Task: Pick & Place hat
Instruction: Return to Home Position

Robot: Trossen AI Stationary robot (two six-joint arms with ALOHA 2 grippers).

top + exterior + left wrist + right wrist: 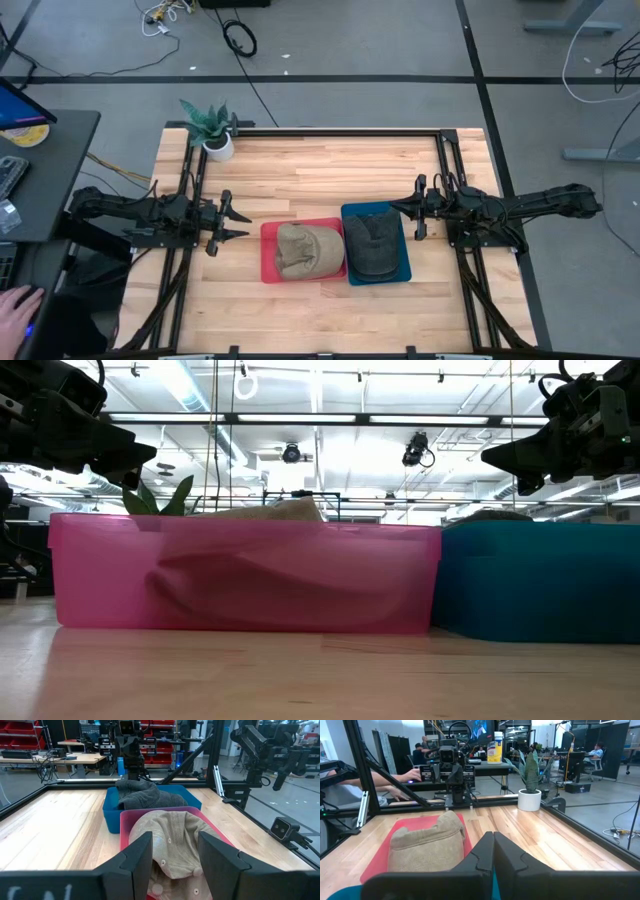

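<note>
A tan hat [305,250] lies in a pink bin [268,268], and a dark grey hat [375,243] lies in a blue bin [403,268] touching the pink bin's right side. My left gripper [238,223] hovers open just left of the pink bin, pointing at it. In the left wrist view its fingers frame the tan hat [172,837] without touching it. My right gripper [396,208] is shut and hovers over the far right corner of the blue bin. The right wrist view shows the tan hat [427,845] past its shut fingers [493,851].
A potted plant [212,130] stands at the table's far left corner. Black frame rails [330,131] run along the table's far edge and sides. Bare wood lies between the bins and the far rail [320,175]. A person's hand [20,303] rests at a desk left of the table.
</note>
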